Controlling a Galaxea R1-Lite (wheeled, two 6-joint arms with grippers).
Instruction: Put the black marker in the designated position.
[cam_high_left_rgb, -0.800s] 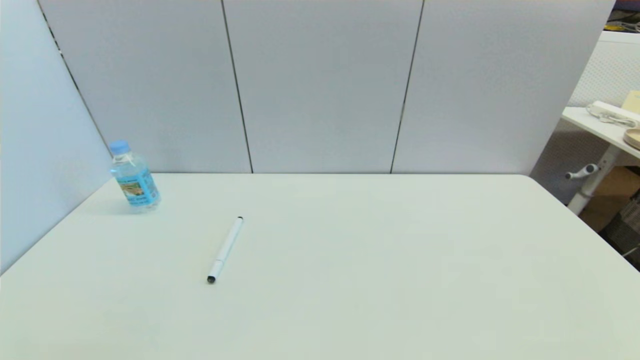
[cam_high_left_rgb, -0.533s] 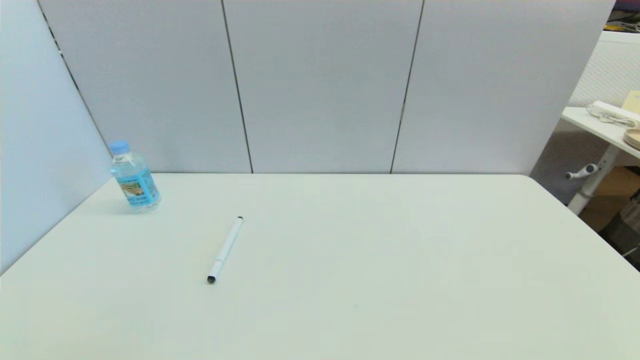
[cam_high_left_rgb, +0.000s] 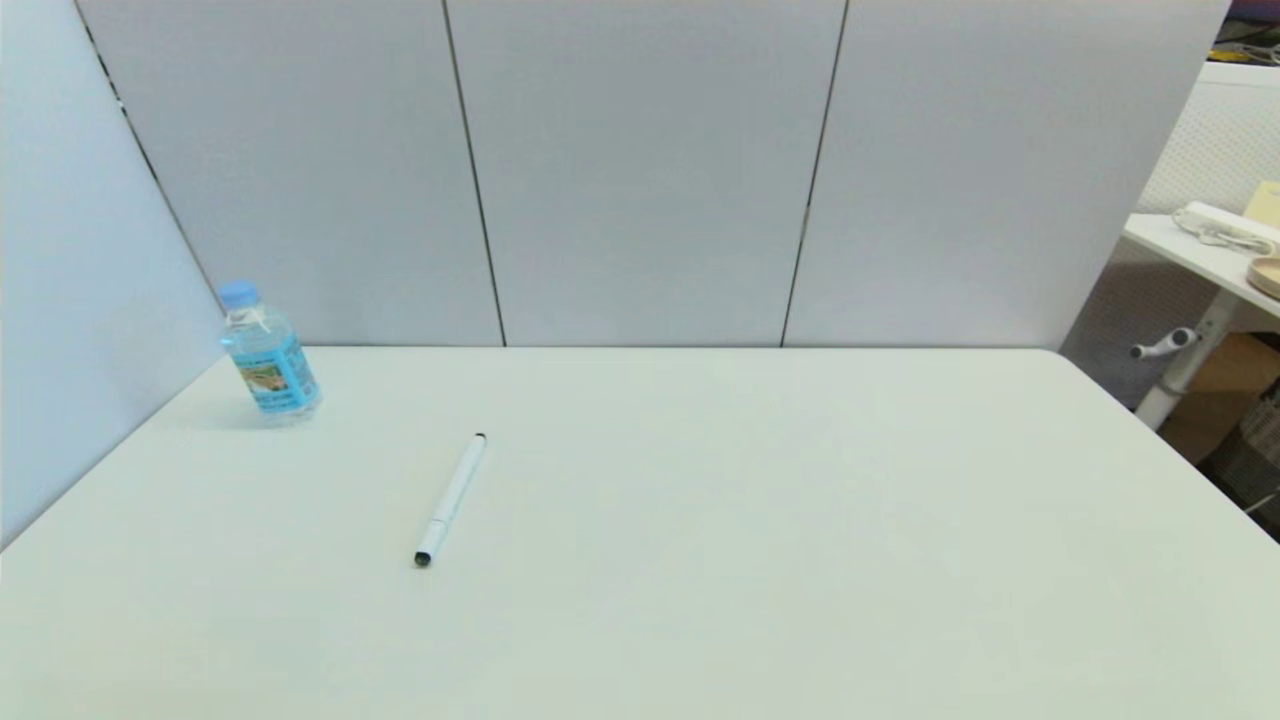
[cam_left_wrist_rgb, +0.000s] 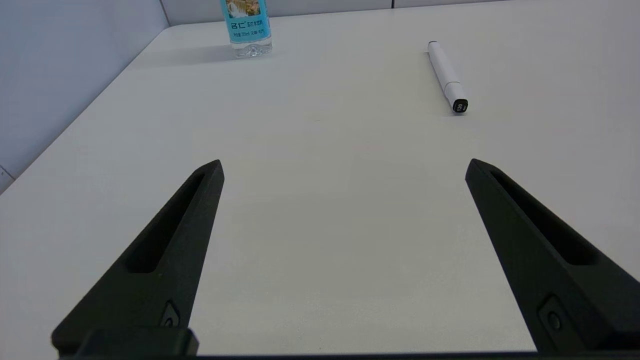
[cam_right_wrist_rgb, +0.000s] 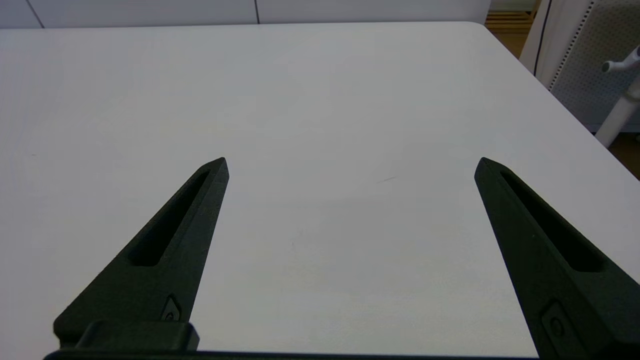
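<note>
The black marker (cam_high_left_rgb: 451, 499), a slim white stick with small black tips, lies flat on the white table (cam_high_left_rgb: 760, 520), left of centre and slanting away to the right. The left wrist view shows the marker (cam_left_wrist_rgb: 446, 76) well beyond my left gripper (cam_left_wrist_rgb: 344, 167), which is open over bare tabletop near the table's front. My right gripper (cam_right_wrist_rgb: 351, 165) is open too, above plain tabletop on the right side, with nothing between its fingers. Neither arm appears in the head view. The designated position carries no mark, so I cannot single it out.
A clear water bottle (cam_high_left_rgb: 268, 356) with a blue label and cap stands upright at the far left corner; the bottle (cam_left_wrist_rgb: 246, 26) also shows in the left wrist view. Grey partition panels (cam_high_left_rgb: 640, 170) wall the back and left. The table's right edge (cam_right_wrist_rgb: 555, 95) drops off beside another desk (cam_high_left_rgb: 1210, 260).
</note>
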